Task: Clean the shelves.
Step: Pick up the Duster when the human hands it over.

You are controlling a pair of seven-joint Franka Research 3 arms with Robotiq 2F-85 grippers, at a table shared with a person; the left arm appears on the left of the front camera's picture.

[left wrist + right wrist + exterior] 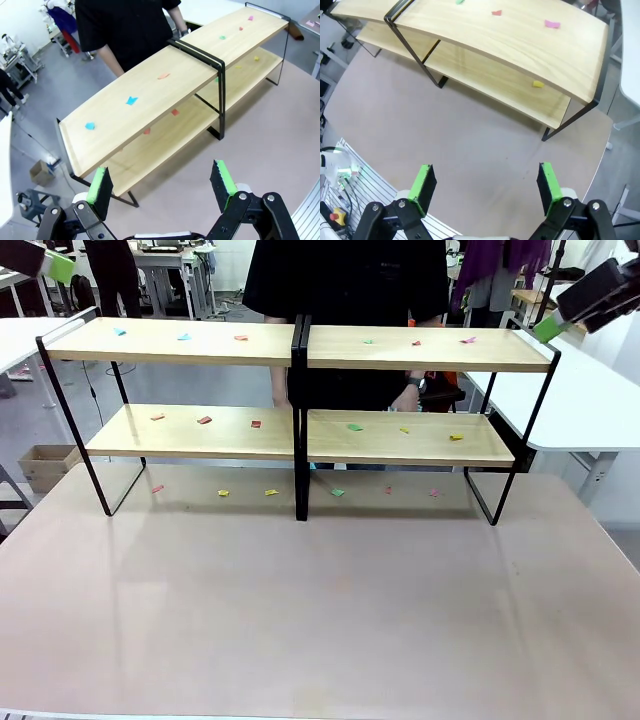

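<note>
l claw (162, 182) hangs high off the left end of the shelves (210, 430), fingers spread wide, nothing in them. r claw (485, 182) does the same off the right end, wide & empty. shelves stand along the far edge of the table (320, 640), w/ coloured scraps (204, 420) dotted on all four boards & on the table underneath. risks, imo: wrist clipping the top board or thin black posts when reaching the low tier; flat scraps skidding off the back edge; person's hand (408, 395) close behind the right unit. near half of the table is open room; the tier gap looks tight.
</note>
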